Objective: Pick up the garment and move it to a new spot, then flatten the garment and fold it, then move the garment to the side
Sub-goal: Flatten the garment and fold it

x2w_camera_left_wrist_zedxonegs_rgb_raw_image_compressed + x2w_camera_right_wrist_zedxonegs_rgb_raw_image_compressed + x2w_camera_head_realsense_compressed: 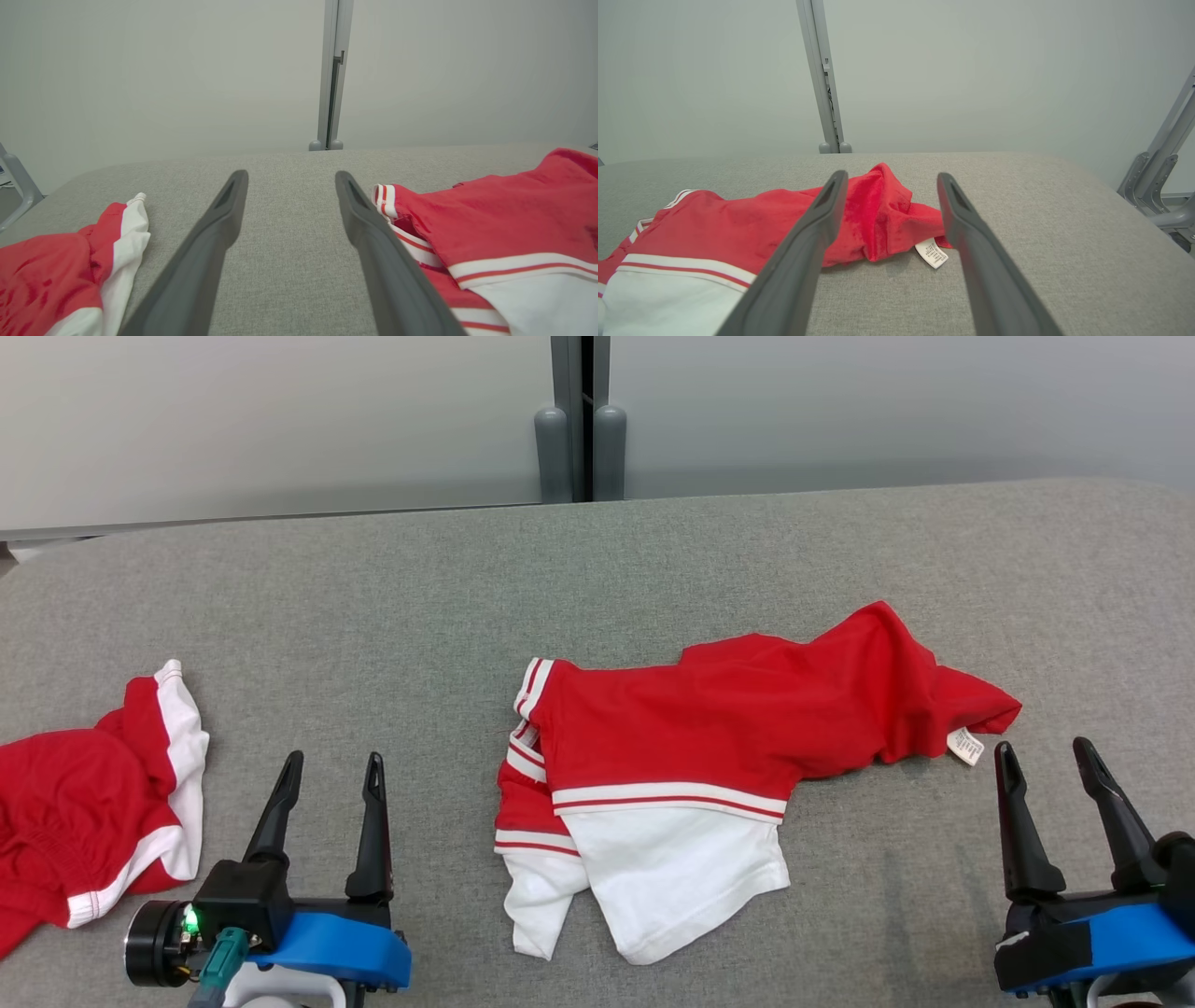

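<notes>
A red and white garment (pixel 709 747) lies crumpled in the middle of the grey padded table (pixel 597 569), red part to the back right, white part toward me, a white label (pixel 965 746) at its right end. It also appears as the garment (pixel 504 233) in the left wrist view and the garment (pixel 738 233) in the right wrist view. My left gripper (pixel 334 765) stands open at the lower left, apart from the cloth. My right gripper (pixel 1044 750) stands open at the lower right, just right of the label (pixel 932 252). Neither holds anything.
A second red and white garment (pixel 93 803) lies bunched at the table's left edge, also seen as the second garment (pixel 70 270) in the left wrist view. A grey wall with a vertical post (pixel 579 420) runs behind the table. A grey metal frame (pixel 1162 158) stands off the right end.
</notes>
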Motion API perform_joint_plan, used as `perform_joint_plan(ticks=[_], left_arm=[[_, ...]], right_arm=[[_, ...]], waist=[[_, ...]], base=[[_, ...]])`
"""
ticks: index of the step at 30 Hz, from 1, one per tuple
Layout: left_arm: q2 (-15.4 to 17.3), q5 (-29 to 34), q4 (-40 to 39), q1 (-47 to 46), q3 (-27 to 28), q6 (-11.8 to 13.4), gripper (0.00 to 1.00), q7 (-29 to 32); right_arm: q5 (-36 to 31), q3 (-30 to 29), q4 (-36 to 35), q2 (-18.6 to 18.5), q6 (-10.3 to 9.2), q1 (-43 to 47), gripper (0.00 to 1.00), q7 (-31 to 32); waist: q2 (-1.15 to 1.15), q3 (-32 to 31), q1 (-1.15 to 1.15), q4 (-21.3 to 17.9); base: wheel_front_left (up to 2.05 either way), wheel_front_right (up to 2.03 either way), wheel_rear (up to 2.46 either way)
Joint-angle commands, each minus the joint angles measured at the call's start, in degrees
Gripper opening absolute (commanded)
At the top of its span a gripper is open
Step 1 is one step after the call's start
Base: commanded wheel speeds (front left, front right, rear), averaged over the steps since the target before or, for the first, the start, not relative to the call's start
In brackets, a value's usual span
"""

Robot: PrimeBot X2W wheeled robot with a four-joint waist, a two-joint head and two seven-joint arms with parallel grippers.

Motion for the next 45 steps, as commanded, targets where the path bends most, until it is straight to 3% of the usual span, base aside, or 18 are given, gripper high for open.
perform_joint_plan(ticks=[1,9,15,21,25,31,32,33,34,45], left_arm=[[0.27,-0.19,-0.34,0.33,-0.12,0.22,1.00,-0.06],[0.34,1.39,-2.53,-1.25,-2.49,-0.46,1.00,0.96],[-2.47,1.90,-4.81,-2.10,-12.35,-6.15,1.00,8.82],[-5.09,-1.04,-1.11,-0.47,-19.51,-10.86,1.00,18.19],[-5.83,-2.40,2.73,-0.86,-20.35,-11.39,1.00,21.23],[-7.10,-4.41,6.87,-2.85,-20.38,-12.95,1.00,21.15],[-7.17,-4.46,7.28,-3.15,-20.53,-13.12,0.84,20.83],[-7.27,-4.53,7.65,-3.53,-20.67,-13.48,0.23,20.66],[-7.41,-4.70,8.07,-3.76,-20.68,-13.58,0.00,20.31],[-7.43,-5.05,10.61,-6.29,-18.89,-13.10,0.00,16.40]], right_arm=[[-0.45,-0.14,-0.48,0.23,0.01,0.86,1.00,0.25],[-0.67,-0.32,-1.10,0.59,0.01,0.85,1.00,0.78],[-1.13,-0.38,-0.68,0.58,0.01,0.47,1.00,1.53],[-1.11,-0.03,-0.41,0.51,0.01,-1.01,1.00,1.74],[-0.99,-0.09,-0.29,0.21,0.01,-1.53,1.00,1.97],[-0.72,-0.80,0.42,0.20,0.01,-1.70,1.00,2.29],[-0.64,-1.08,0.76,0.21,0.01,-1.71,1.00,2.24],[-0.60,-1.57,1.33,0.17,0.01,-1.75,1.00,2.19],[-0.65,-2.03,1.94,0.06,0.01,-1.78,1.00,2.06],[0.10,-8.03,18.11,-4.13,0.01,-8.22,1.00,0.19]], waist=[[0.01,0.04,0.00,0.02],[0.01,0.43,0.00,0.48],[0.01,1.26,0.00,1.30],[0.01,2.85,0.00,1.14],[0.01,4.00,0.00,0.71],[0.01,5.27,0.00,0.12],[0.01,5.41,0.00,0.01],[0.01,5.56,0.00,-0.08],[0.01,5.64,0.00,-0.12],[0.01,7.50,0.00,-0.11]], base=[[0.00,0.00,0.00],[0.00,0.00,0.00],[0.00,0.00,0.00],[0.00,0.00,0.00],[0.00,0.00,0.00],[0.00,0.00,0.00],[0.00,0.00,0.00],[0.00,0.00,0.00],[0.00,0.00,0.00],[0.00,0.00,0.00]])
